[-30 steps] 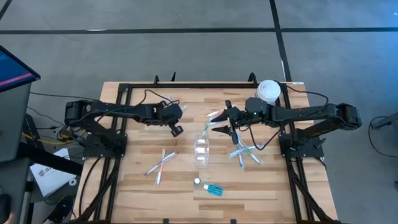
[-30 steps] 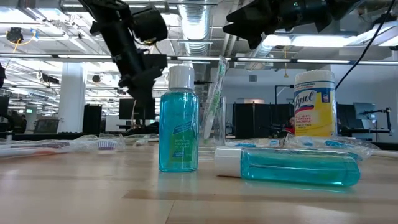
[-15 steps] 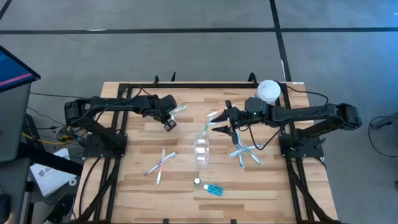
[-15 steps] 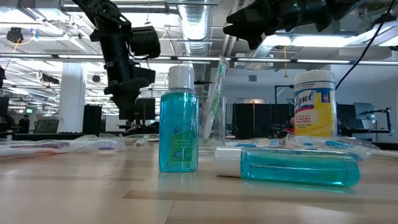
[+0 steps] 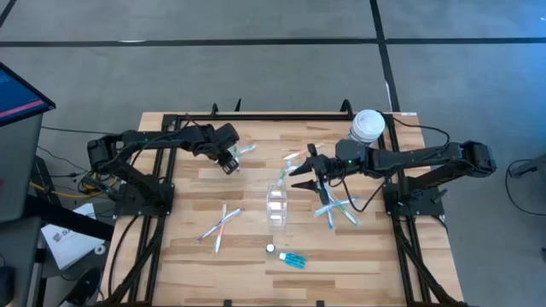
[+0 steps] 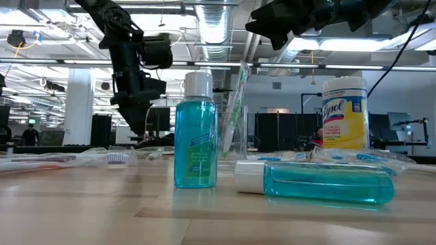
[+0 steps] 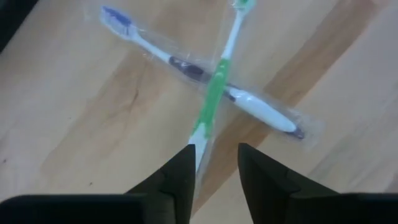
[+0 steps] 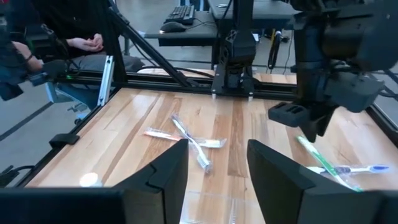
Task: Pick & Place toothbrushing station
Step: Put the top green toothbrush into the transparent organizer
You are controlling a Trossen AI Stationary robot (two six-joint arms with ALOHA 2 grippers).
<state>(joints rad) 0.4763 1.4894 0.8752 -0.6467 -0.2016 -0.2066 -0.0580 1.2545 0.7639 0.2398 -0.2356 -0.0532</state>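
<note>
A clear tumbler (image 5: 277, 205) stands mid-table with one wrapped toothbrush (image 6: 236, 102) leaning in it. Two wrapped toothbrushes, one green (image 7: 217, 87) and one blue-and-white (image 7: 186, 65), lie crossed on the table at the far left. My left gripper (image 5: 228, 162) hangs open just above them, its fingers either side of the green brush's handle end. More toothbrushes lie near left (image 5: 222, 223) and right (image 5: 334, 209). My right gripper (image 5: 299, 176) hovers open, high beside the tumbler's far side. One small blue white-capped tube stands upright (image 6: 195, 129) and another lies on its side (image 6: 317, 182).
A yellow container with a white lid (image 5: 368, 125) stands at the far right, beside the right arm. Black frame rails (image 5: 256, 116) run along the table's far and side edges. People sit at desks beyond the table (image 8: 81, 43).
My left gripper has gone toward the table's far left edge and come down over the crossed toothbrushes. My right gripper has drifted slightly toward the near edge.
</note>
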